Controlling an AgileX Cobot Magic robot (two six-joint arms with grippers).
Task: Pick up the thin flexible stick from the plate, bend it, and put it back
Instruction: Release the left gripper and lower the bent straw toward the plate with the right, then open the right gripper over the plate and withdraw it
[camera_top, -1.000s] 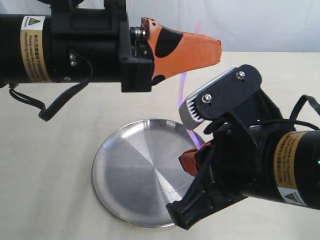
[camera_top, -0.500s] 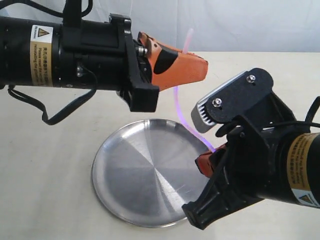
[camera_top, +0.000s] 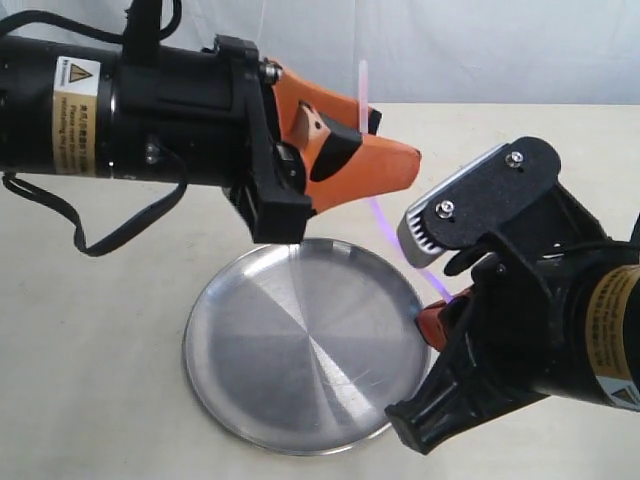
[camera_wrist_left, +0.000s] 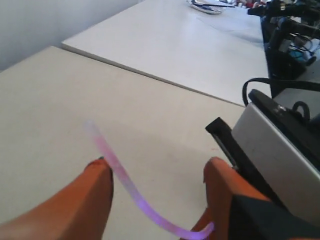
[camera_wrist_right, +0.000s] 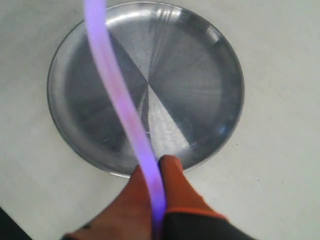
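Note:
The thin flexible stick (camera_top: 384, 215) (camera_wrist_right: 117, 95), glowing pale purple, hangs in the air in a curve above the plate. My right gripper (camera_top: 437, 322) (camera_wrist_right: 155, 164) is shut on its lower end, just over the rim of the steel plate (camera_top: 270, 350) (camera_wrist_right: 200, 85). My left gripper (camera_top: 395, 140) (camera_wrist_left: 157, 162) is higher up and open, its orange fingers wide apart. The stick (camera_wrist_left: 127, 187) runs loosely across that gap, brushing one fingertip and reaching the base of the other finger. Its pale upper end pokes up past the left fingers. The plate holds nothing.
The plate rests on a beige table (camera_top: 110, 330). A black cable (camera_top: 100, 235) loops under the left arm. A white backdrop (camera_top: 500, 50) closes the far side. In the left wrist view a second pale tabletop (camera_wrist_left: 190, 45) and dark equipment (camera_wrist_left: 290, 35) lie beyond.
My left gripper has opened and drawn back to the left, letting go of the stick. The right gripper, still clamped, has shifted right and slightly down. The stick's upper end now stands straighter.

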